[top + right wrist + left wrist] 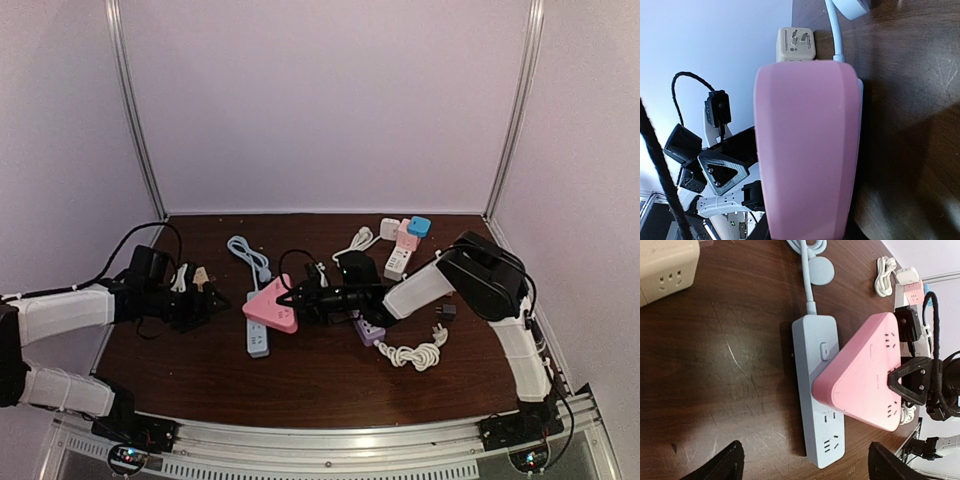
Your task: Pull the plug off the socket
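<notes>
Pink triangular plug [807,150] is filling the right wrist view. Below it the dark surface [300,385] is carrying the grey-blue power strip [815,365], and the plug is sitting on this strip, overhanging the strip's right side. Nothing is pulled off yet, so in my judgement the whole pulling step is waiting to be done. Right end effector [298,298] is reaching to the plug from the right of the strip, with one finger [910,382] lying over the plug's top; I cannot tell if it is clenching the plug. Left end effector [215,300] is hovering left of the strip, released and holding nothing.
</notes>
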Robot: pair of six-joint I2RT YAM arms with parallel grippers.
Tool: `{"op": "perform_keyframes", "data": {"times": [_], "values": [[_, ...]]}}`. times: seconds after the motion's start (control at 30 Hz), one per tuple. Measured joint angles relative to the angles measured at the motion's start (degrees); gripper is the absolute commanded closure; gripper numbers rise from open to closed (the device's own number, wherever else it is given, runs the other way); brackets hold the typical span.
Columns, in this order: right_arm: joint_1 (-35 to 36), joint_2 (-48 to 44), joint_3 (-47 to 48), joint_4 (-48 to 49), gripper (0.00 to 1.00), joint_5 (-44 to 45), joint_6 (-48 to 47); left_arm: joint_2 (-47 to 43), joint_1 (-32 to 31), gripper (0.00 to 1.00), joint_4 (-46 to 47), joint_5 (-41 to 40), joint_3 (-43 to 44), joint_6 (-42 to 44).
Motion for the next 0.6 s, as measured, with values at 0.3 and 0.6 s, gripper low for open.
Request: {"op": "perform_keyframes", "data": {"times": [0.3,0.6], "values": [[0.1,1.7,0.0,5.2,0.93,-0.7,7.1,0.0,-0.3,0.19,7.9,3.3,-6.5,-3.4],[0.1,1.7,0.1,8.4,0.94,-1.0,11.5,1.6,-2.2,0.15,19.3,6.6,-12.1,-8.9]]}}
